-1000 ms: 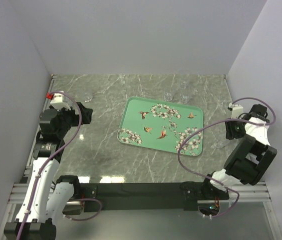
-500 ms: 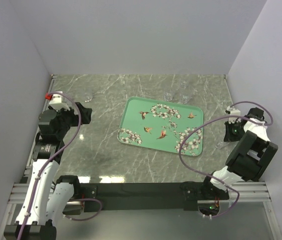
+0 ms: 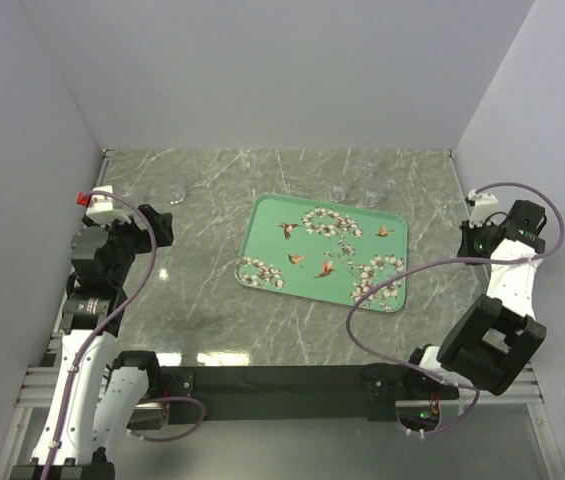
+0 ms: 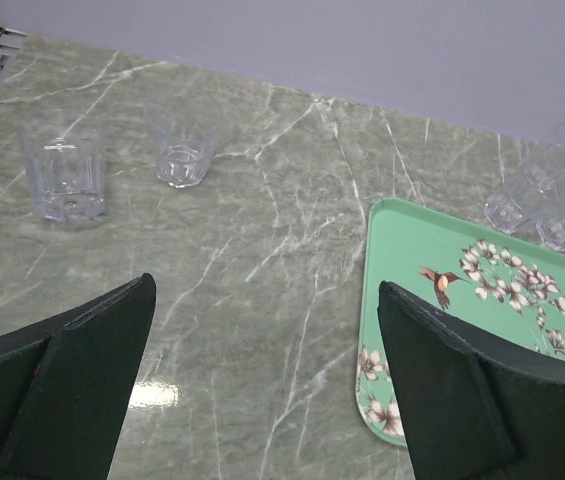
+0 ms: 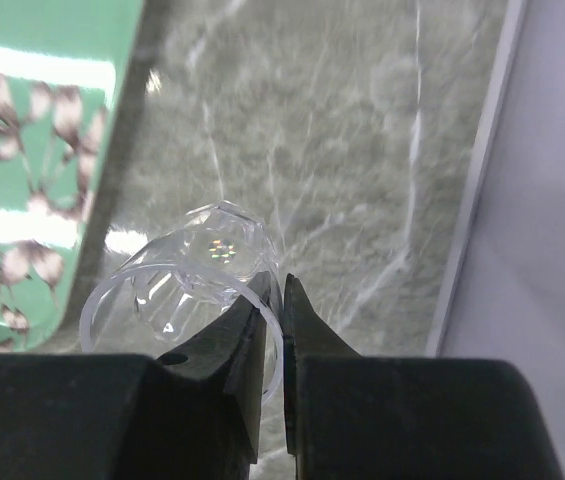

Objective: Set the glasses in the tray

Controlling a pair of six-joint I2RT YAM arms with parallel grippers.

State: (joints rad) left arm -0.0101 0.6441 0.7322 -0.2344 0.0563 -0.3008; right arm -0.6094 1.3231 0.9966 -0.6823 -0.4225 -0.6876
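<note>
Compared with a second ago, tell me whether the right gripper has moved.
Yes. The right gripper has shifted toward the back wall, slightly farther from the tray.

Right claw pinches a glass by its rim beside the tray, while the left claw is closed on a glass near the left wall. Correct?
Wrong on the left claw: the left wrist view shows it wide open, the left-wall glasses standing free ahead. The right claw does pinch a glass by its rim beside the tray.
</note>
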